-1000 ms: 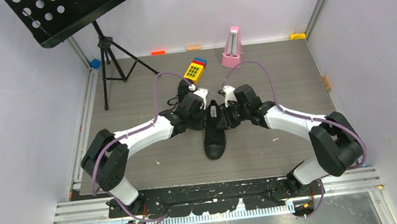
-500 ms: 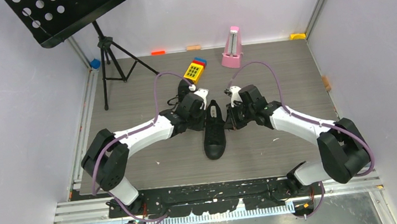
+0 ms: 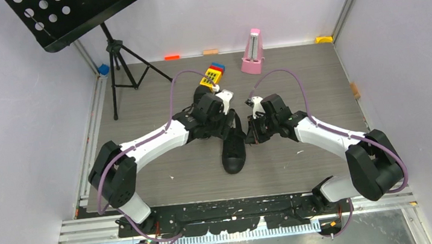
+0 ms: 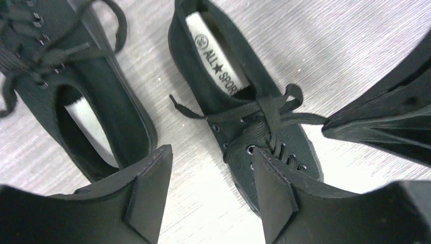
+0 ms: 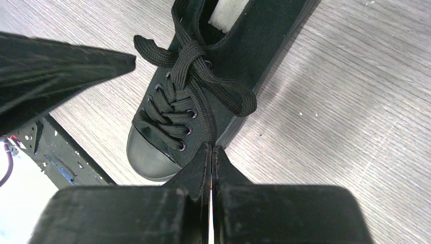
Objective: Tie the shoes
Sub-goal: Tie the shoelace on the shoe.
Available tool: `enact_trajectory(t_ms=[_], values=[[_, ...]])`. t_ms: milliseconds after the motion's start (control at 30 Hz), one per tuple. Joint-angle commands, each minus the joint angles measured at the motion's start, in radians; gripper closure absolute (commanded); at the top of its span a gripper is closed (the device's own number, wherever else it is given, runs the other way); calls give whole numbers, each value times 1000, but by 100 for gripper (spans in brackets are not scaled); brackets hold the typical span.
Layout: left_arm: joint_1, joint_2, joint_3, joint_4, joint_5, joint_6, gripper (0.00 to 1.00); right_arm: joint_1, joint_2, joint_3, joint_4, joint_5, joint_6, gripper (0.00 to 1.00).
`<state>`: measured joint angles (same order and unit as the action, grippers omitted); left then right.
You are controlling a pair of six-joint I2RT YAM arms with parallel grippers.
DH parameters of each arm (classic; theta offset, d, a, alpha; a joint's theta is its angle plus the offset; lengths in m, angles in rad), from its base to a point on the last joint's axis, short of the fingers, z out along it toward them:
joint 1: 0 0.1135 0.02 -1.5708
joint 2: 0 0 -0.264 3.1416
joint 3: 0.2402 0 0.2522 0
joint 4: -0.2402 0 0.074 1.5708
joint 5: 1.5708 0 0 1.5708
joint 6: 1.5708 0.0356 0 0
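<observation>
Left hand rose a little over the shoe and opened wide, holding nothing. Right hand backed off, closed tight at the shoe's edge; lace pinched or not, couldn't tell. Shoe sat mid-counter beside second shoe, laces looped loosely, knot looked unfinished.

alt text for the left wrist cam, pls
The left gripper, fingers open, hovers over two black shoes side by side on a grey wood-grain table. One shoe's laces are loosely crossed, one strand reaching the tip of the right gripper at the frame's right edge.
</observation>
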<state>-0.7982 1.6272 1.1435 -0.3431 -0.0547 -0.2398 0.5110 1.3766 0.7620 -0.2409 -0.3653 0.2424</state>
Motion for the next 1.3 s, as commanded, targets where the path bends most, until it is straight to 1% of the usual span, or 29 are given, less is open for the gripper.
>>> enact_trajectory(t_ms=[0, 100, 133, 367, 600, 800, 867, 933, 1000, 1033, 1067, 1267], values=[[3, -25, 88, -34, 31, 89, 41, -2, -1, 29, 10, -29, 8, 100], [4, -1, 120, -41, 50, 84, 49, -2, 6, 30, 10, -32, 9, 100], [4, 10, 133, -49, 82, 82, 51, -2, 7, 32, 9, -33, 9, 100], [5, 78, 202, -93, 149, 94, 52, -2, 10, 33, 6, -41, 9, 100], [6, 127, 247, -149, 179, 94, 56, -2, 12, 33, 5, -41, 6, 100], [18, 141, 247, -160, 190, 89, 65, -2, 13, 38, 5, -42, 4, 100], [22, 151, 251, -164, 206, 85, 69, -2, 14, 39, 1, -44, 3, 100], [24, 159, 259, -170, 225, 83, 78, -2, 13, 41, -1, -44, 3, 100], [25, 160, 260, -168, 234, 81, 88, -2, 12, 40, -3, -44, 3, 100], [25, 159, 259, -164, 236, 82, 97, -2, 12, 40, -5, -43, 3, 100], [25, 156, 257, -162, 237, 83, 100, -2, 11, 38, -10, -41, 3, 100], [32, 135, 226, -149, 235, 75, 100, -2, -14, 15, -56, 35, 8, 100]])
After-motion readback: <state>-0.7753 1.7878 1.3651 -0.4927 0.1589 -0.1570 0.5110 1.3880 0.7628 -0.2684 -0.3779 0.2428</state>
